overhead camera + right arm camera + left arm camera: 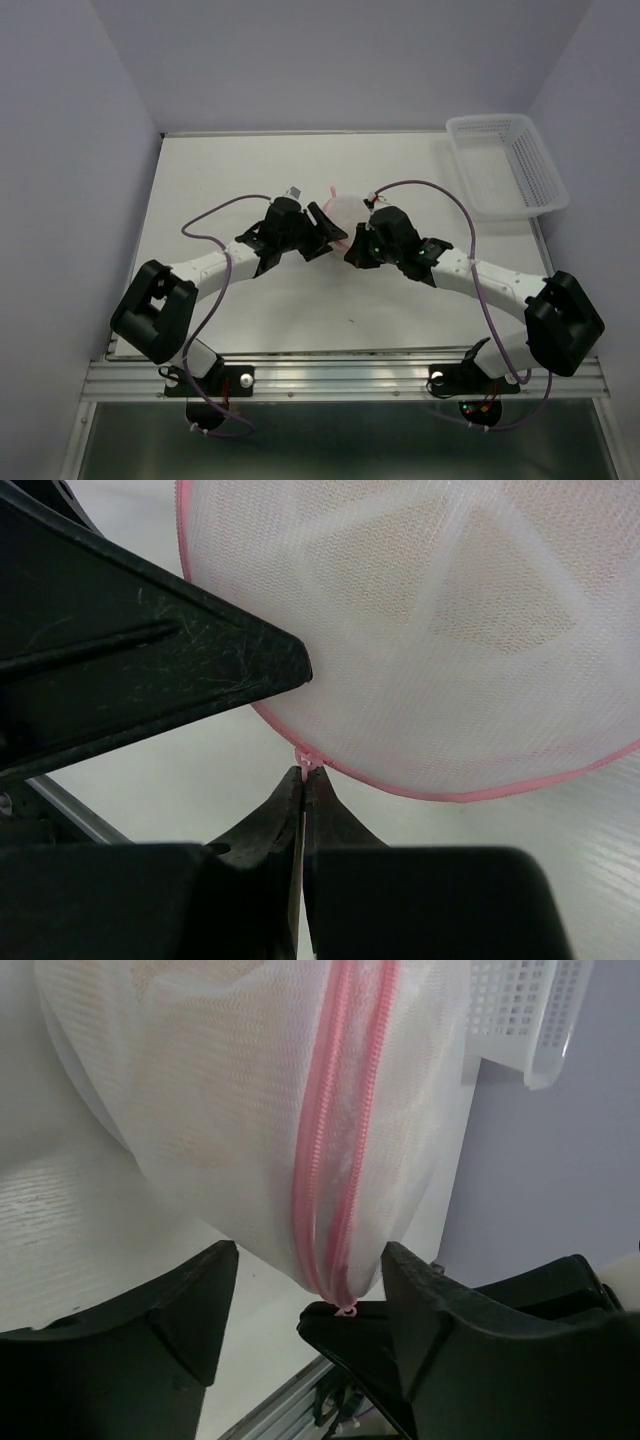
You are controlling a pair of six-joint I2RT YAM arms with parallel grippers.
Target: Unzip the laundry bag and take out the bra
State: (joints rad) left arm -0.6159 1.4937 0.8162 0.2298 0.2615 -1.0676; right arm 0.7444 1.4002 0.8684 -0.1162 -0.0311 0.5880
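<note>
The laundry bag is a round white mesh pouch with pink zipper trim, held up on its edge at mid-table between both grippers. My left gripper is closing on the bag's lower end; its fingers are still open on both sides of the mesh. The pink zipper runs down to the zipper pull. My right gripper is shut on that pull at the bag's rim. The bra shows as tan fabric through the mesh, inside the bag.
A white plastic lattice basket stands at the table's far right corner and also shows in the left wrist view. White walls enclose the table on three sides. The metal rail runs along the near edge.
</note>
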